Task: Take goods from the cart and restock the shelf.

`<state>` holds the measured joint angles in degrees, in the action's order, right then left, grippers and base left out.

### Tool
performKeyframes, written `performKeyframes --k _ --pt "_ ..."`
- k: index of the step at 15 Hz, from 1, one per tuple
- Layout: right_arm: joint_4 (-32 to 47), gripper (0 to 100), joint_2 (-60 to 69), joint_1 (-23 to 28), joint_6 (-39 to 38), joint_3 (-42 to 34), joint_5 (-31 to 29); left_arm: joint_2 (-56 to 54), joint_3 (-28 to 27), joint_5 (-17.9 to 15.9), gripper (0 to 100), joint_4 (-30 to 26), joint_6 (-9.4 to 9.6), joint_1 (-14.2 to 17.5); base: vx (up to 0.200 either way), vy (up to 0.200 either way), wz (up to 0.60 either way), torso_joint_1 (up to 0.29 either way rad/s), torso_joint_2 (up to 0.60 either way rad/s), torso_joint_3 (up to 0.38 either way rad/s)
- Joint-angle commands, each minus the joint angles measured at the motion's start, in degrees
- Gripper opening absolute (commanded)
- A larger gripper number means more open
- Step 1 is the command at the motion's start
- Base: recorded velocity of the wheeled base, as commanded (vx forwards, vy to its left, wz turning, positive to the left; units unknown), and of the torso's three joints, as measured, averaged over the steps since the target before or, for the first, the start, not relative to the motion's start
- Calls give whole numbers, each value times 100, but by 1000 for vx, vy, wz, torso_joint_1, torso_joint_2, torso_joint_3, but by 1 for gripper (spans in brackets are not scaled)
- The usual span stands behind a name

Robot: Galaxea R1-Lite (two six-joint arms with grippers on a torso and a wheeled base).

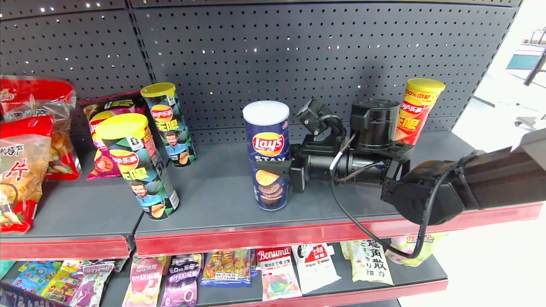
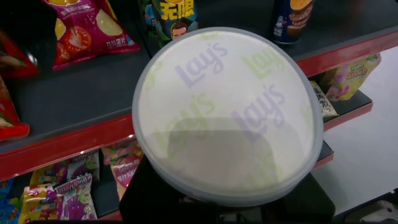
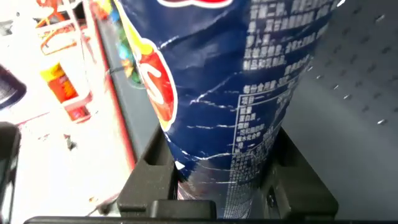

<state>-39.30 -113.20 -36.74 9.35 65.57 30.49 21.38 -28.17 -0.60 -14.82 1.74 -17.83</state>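
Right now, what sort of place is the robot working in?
Most likely a shop aisle, or a mock one: a pegboard-backed shelf with a red front rail, chip canisters standing on it, and snack packets on the shelf below.

A shop: pegboard-backed shelf of crisp cans and snack bags.

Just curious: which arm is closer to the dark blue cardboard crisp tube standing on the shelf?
Right. The right tool grips that dark blue cardboard tube around its middle. The left tool holds a second white-lidded tube out in front of the shelf.
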Motion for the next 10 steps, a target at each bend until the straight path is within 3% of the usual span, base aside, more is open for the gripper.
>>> performKeyframes --k 1,10 --pt "-16 0 167 -17 5 -212 -8 6 5 -2 0 -3 1 -1 0 0 0 0 0 0" --pt "-25 0 184 -44 190 -440 1 -2 22 -19 0 -3 1 -1 0 0 0 0 0 0"
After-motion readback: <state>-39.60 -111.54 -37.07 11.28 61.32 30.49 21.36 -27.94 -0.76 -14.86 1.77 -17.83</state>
